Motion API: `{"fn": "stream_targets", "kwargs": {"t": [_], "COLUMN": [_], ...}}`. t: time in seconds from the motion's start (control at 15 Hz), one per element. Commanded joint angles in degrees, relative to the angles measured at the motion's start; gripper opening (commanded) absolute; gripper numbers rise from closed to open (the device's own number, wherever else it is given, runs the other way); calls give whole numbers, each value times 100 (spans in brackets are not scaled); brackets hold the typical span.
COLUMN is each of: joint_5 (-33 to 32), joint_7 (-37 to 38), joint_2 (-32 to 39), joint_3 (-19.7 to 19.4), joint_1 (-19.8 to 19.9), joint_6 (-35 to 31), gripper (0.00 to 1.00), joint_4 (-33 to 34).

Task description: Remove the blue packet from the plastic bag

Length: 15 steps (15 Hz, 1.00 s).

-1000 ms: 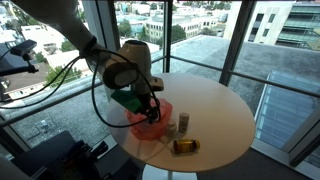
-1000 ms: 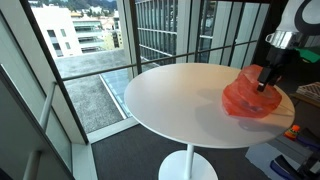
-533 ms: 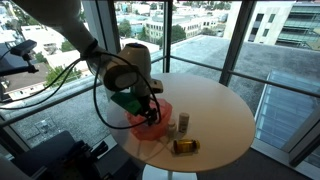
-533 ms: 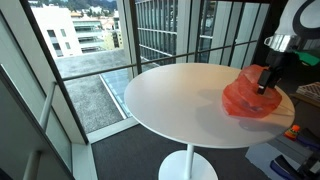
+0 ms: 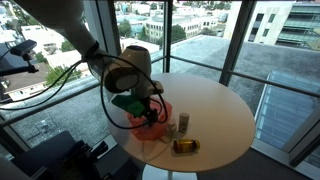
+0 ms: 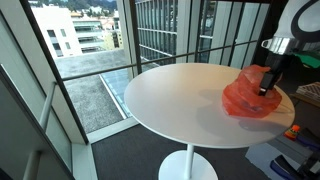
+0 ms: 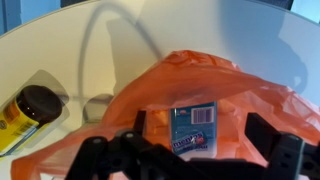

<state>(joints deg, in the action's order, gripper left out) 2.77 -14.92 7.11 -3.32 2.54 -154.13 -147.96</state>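
Observation:
An orange plastic bag lies on the round white table; it also shows in an exterior view and in the wrist view. A blue packet with a barcode lies inside the bag's open mouth. My gripper is open and hangs right over the bag. Its two dark fingers stand either side of the packet without touching it. In both exterior views the gripper sits at the top of the bag, and the packet is hidden there.
A yellow-labelled jar with a dark lid lies on its side beside the bag and shows in the wrist view. A small upright bottle stands close to the bag. Glass walls surround the table.
The gripper has shifted slightly at the bag's mouth. The bag, jar and bottle have not moved.

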Motion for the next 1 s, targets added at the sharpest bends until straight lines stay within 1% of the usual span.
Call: {"fn": "stream_targets", "kwargs": {"t": [0.0,0.6,0.93], "joint_5": [-18,27,69], "joint_7": [-268,-457,-630], "joint_2": [92,127,155], "joint_3": [89,86,77], "joint_1": [118,196,313], "joint_6": [-97,-88,-111], "gripper": [100,100,100], "joint_4": [83,75,32]}}
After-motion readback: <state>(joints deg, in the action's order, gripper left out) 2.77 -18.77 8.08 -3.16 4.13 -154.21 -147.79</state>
